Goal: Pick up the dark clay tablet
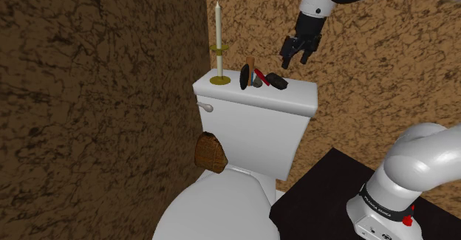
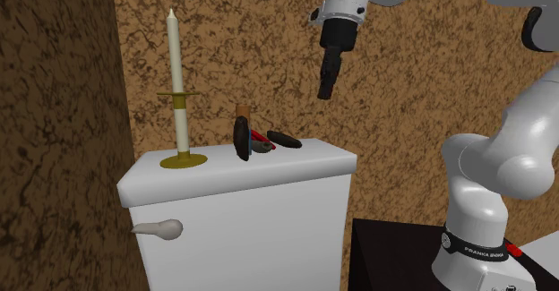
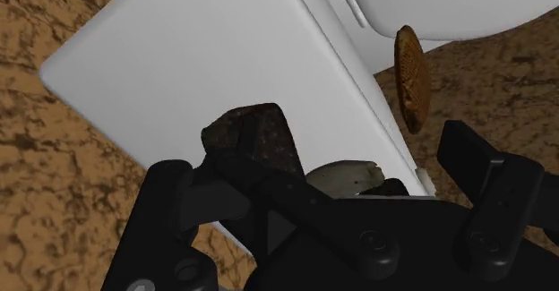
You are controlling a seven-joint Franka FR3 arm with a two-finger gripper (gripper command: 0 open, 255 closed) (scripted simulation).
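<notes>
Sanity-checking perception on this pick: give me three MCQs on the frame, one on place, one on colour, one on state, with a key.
1. Where does the dark tablet lie?
A. on the toilet tank's lid
B. on the toilet seat
C. on the black stand

2. What colour is the candle?
A. red
B. cream-white
C. blue

3. How is the pincer?
A. shut on the tablet
B. shut on nothing
C. open, in the air above the tablet

Key:
1 A: it rests flat on the lid, next to the other small things there.
2 B: it is a pale stick standing in a gold-coloured holder.
3 C: the fingers stand apart, and the shoulder view shows a gap between them and the tablet.
</notes>
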